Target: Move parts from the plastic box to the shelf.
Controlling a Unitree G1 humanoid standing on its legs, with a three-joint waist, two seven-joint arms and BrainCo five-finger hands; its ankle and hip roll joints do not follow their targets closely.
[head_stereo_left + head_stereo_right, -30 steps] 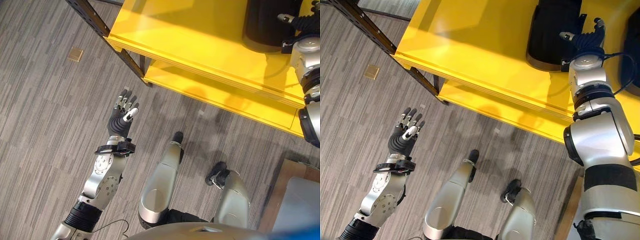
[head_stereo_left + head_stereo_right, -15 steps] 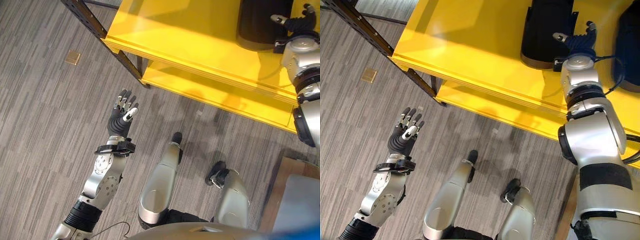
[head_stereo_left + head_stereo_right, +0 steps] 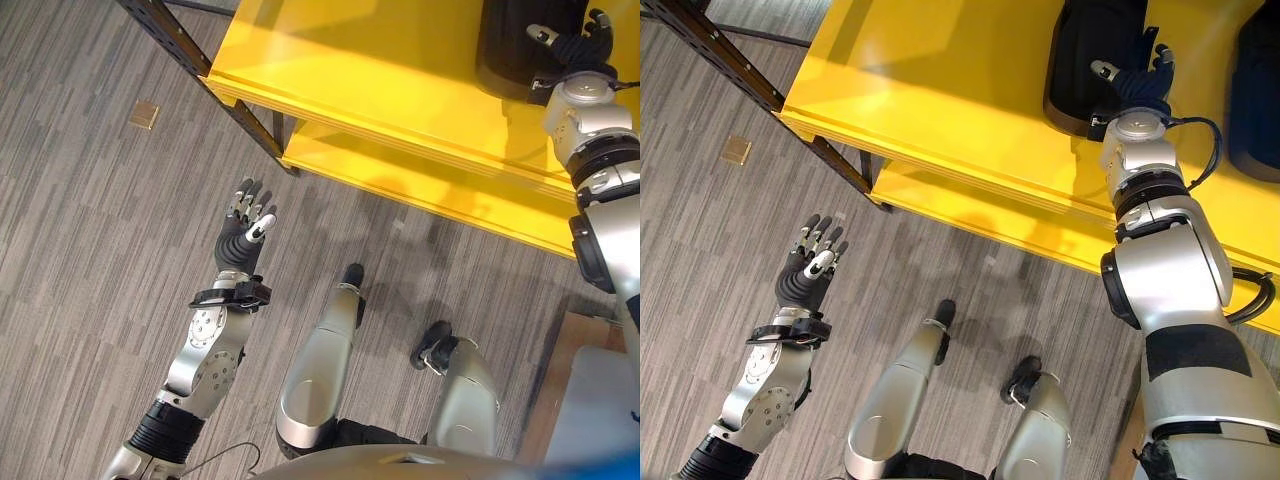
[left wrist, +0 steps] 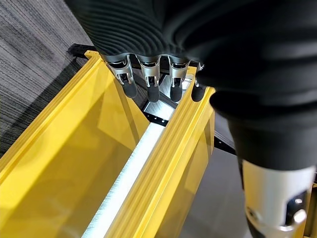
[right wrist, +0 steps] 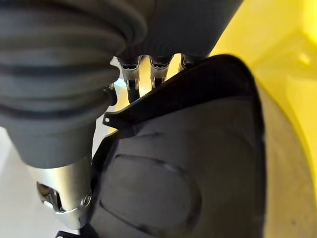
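A big black part (image 3: 1090,45) stands on the top board of the yellow shelf (image 3: 380,70). My right hand (image 3: 1132,82) lies against its near right side, thumb spread and fingers straight; in the right wrist view the fingers (image 5: 130,79) pass behind the rim of the black part (image 5: 188,163). Well short of the shelf, my left hand (image 3: 243,228) hangs open over the floor and holds nothing. Its fingers (image 4: 151,84) point at the yellow shelf boards (image 4: 59,163).
A second dark part (image 3: 1255,90) stands on the shelf further right. A lower yellow board (image 3: 420,180) juts out under the top one. A dark steel post (image 3: 200,65) slants at the shelf's left corner. A grey box (image 3: 600,400) sits at the lower right.
My right hand has slid a little to the left along the black part. The view has shifted slightly. The left hand has stayed where it was.
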